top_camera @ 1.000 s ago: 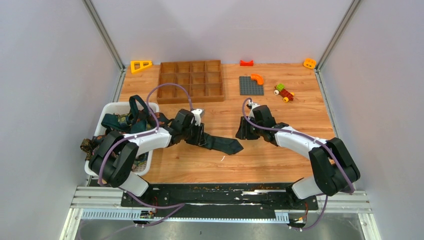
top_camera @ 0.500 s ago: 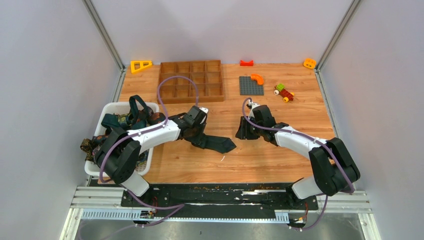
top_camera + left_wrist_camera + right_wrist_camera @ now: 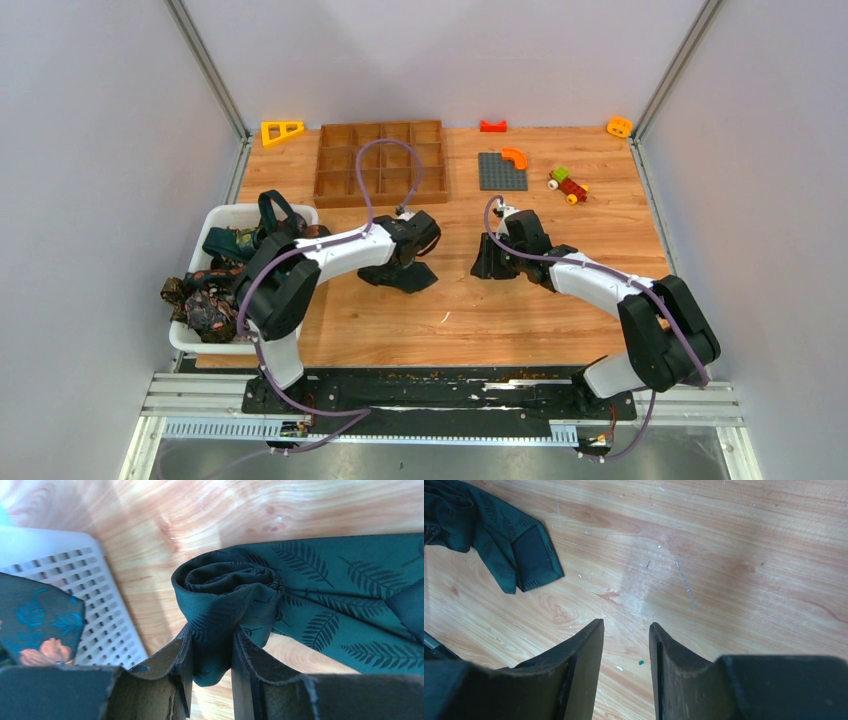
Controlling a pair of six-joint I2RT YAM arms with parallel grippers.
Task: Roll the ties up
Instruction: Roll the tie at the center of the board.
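top: the tie (image 3: 405, 277), a second ago stretched flat toward mid-bench, is now bunched short under the left tool (image 3: 398, 262), so the rolling looks to be advancing. other ties (image 3: 232, 243) sit in the basket (image 3: 225, 212) at the left edge.
left wrist: that tool is clenched on the tie's rolled end.
right wrist: the right tool (image 3: 626, 630) hangs released and empty over the bench (image 3: 724, 555).
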